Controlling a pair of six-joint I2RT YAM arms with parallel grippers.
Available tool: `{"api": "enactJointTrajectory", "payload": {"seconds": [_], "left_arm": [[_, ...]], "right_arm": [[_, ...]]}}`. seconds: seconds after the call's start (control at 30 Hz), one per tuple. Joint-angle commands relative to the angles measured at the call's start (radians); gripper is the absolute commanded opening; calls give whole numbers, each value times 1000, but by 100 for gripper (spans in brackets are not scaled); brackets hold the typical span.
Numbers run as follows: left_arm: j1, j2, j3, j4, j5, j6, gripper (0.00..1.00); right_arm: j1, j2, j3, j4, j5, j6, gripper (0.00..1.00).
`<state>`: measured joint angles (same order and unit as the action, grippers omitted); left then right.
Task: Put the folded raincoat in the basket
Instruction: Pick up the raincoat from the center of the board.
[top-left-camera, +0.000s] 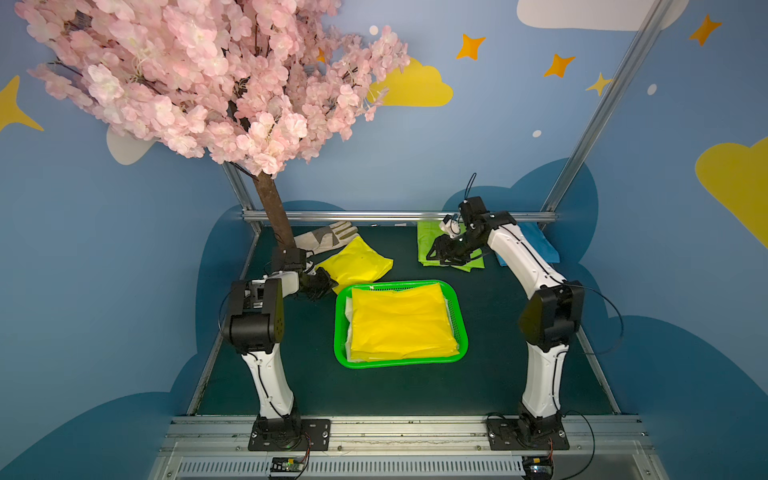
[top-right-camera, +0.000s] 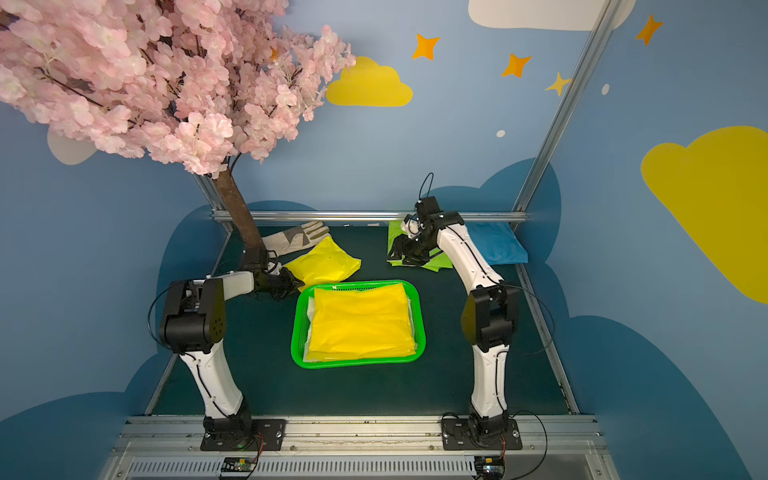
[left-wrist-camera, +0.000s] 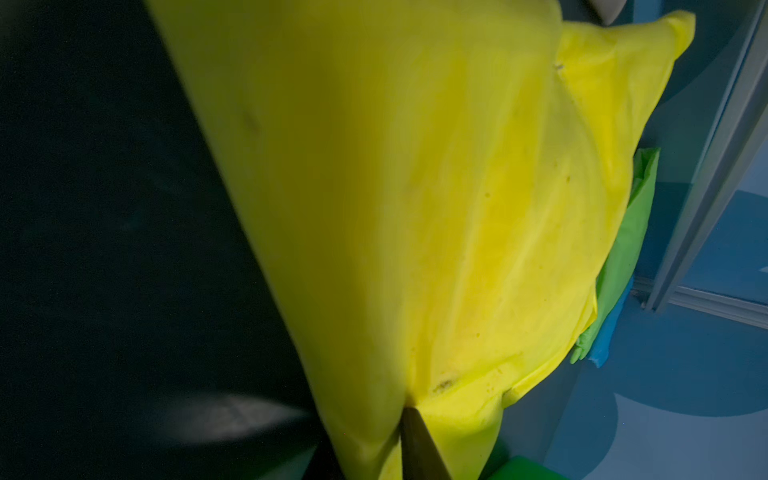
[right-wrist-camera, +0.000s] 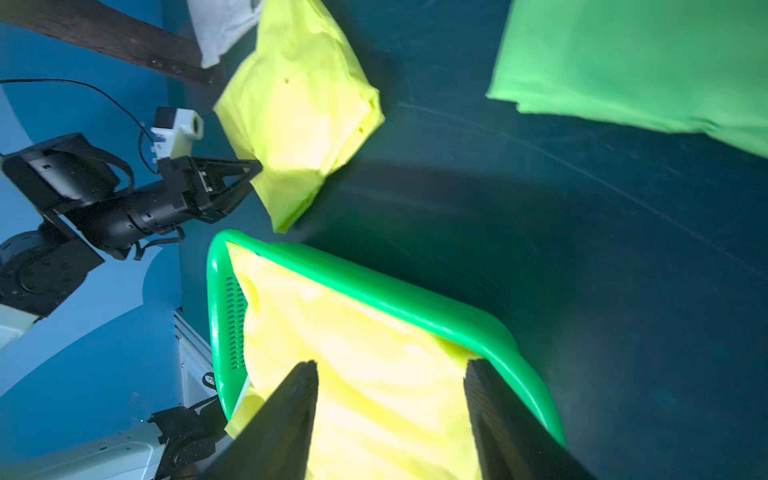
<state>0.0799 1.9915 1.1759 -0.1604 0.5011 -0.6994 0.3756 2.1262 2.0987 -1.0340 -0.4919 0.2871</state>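
Judging the job partly done: finding one folded yellow raincoat (top-left-camera: 401, 322) already lying flat inside the basket (top-left-camera: 401, 363), filling most of it, with white layers (top-left-camera: 348, 328) peeking out underneath along one side. Seeing a second yellow raincoat (top-left-camera: 357, 266) resting on the surface (top-left-camera: 415, 390) just beyond the basket's far-left corner, outside it. Noting the left end effector (top-left-camera: 328, 286) touching that raincoat's near edge; not managing to tell whether clenching on fabric or merely pressing against it. Noting the right end effector (right-wrist-camera: 390, 368) spread wide and empty, hovering over a green folded raincoat (top-left-camera: 426, 232) at the back, beside a blue one (top-left-camera: 540, 245). Expecting, as remaining work, lifting the second yellow raincoat onto the stack.
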Motion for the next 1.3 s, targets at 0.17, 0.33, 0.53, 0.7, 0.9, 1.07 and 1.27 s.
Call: {"api": "enactJointTrajectory", "payload": {"seconds": [0.17, 0.33, 0.53, 0.7, 0.9, 1.07, 1.27], "left_arm": [[23, 0, -7, -23, 16, -11, 43], [23, 13, 1, -8, 39, -22, 43], [23, 17, -5, -5, 36, -12, 43], [23, 19, -18, 19, 48, -16, 42], [23, 26, -16, 16, 53, -10, 41], [23, 24, -19, 21, 50, -8, 41], [23, 30, -16, 27, 40, -18, 41]], "right_arm": [[78, 339, 360, 2, -26, 24, 60], [92, 420, 376, 151, 6, 62, 61], [97, 501, 382, 303, -8, 123, 61], [100, 561, 402, 391, -31, 178, 60], [103, 653, 474, 444, -120, 264, 54], [119, 672, 472, 448, -158, 274, 46], [130, 698, 473, 480, -219, 317, 30]]}}
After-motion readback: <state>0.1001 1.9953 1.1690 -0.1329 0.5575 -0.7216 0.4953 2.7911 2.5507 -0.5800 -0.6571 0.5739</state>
